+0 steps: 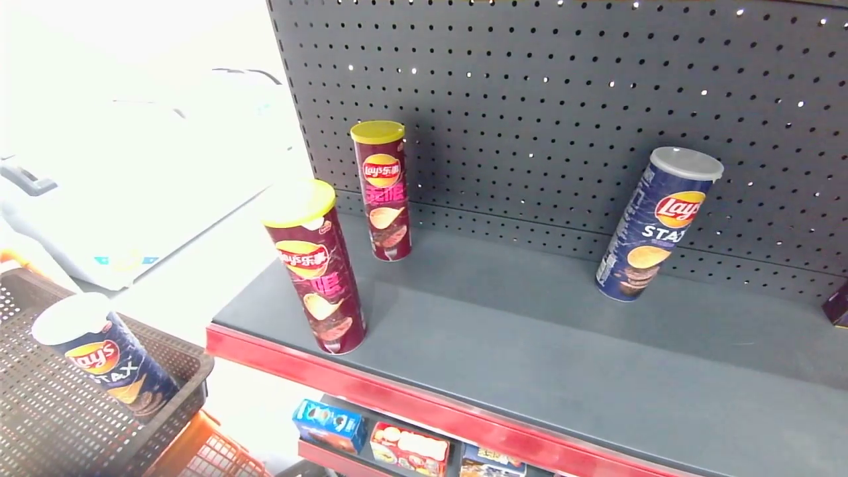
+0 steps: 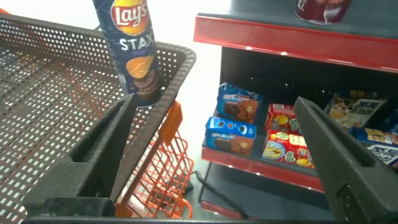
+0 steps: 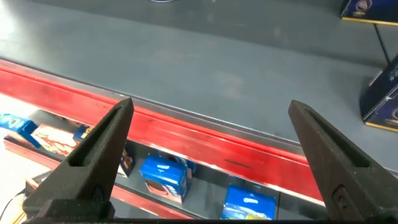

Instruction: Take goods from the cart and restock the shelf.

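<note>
you're looking at a matt grey shelf board [image 1: 530, 344] with a glossy red front strip [image 1: 397, 397], backed by a matt perforated metal panel [image 1: 563, 99]. the chip cans [image 1: 318, 278] carry glossy printed wraps and smooth plastic lids [image 1: 299, 202]. lower left of the head view, the basket [image 1: 40, 411] is dark perforated plastic.

Illumination is bright overall. Strong glare bleaches the far left area beyond the grey metal shelf board [image 1: 530, 318]. Light points shine through holes in the dark perforated metal back panel [image 1: 563, 99]. The maroon cylindrical chip can with yellow lid [image 1: 383, 192] casts a soft shadow rightward.
</note>
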Tool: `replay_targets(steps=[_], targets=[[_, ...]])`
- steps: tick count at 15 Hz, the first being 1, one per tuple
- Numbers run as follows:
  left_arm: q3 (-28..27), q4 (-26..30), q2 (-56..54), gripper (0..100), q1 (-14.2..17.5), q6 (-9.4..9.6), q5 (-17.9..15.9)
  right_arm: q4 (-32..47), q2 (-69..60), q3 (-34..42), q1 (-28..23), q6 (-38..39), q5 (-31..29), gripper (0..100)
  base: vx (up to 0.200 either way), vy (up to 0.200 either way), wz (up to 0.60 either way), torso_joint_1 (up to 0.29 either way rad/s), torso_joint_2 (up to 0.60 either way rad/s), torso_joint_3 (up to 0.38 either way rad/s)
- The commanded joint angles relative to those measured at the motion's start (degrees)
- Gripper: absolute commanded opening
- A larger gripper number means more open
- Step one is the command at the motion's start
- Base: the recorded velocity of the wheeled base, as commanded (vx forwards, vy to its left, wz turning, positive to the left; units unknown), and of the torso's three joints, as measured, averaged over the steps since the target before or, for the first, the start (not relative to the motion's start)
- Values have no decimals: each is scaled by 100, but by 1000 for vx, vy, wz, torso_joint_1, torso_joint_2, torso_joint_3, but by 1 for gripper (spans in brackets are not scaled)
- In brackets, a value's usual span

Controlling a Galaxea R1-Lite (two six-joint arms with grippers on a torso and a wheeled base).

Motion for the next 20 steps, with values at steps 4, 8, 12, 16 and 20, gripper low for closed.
replay_targets(steps=[4, 8, 12, 16, 20], targets=[[0, -2, -3, 100, -2, -1, 1, -3, 7, 1, -2, -2, 4, 100, 0, 0, 0, 0, 0, 0], [0, -2, -3, 100, -2, 17, 1, -3, 7, 1, -2, -2, 4, 100, 0, 0, 0, 0, 0, 0], [0, -2, -3, 100, -2, 34, -8, -3, 7, 1, -2, -2, 4, 100, 0, 0, 0, 0, 0, 0], [0, -2, -3, 100, -2, 25, -8, -3, 7, 1, -2, 7, 4, 100, 0, 0, 0, 0, 0, 0], [0, 7, -3, 100, -2, 25, -8, -3, 7, 1, -2, 7, 4, 100, 0, 0, 0, 0, 0, 0]])
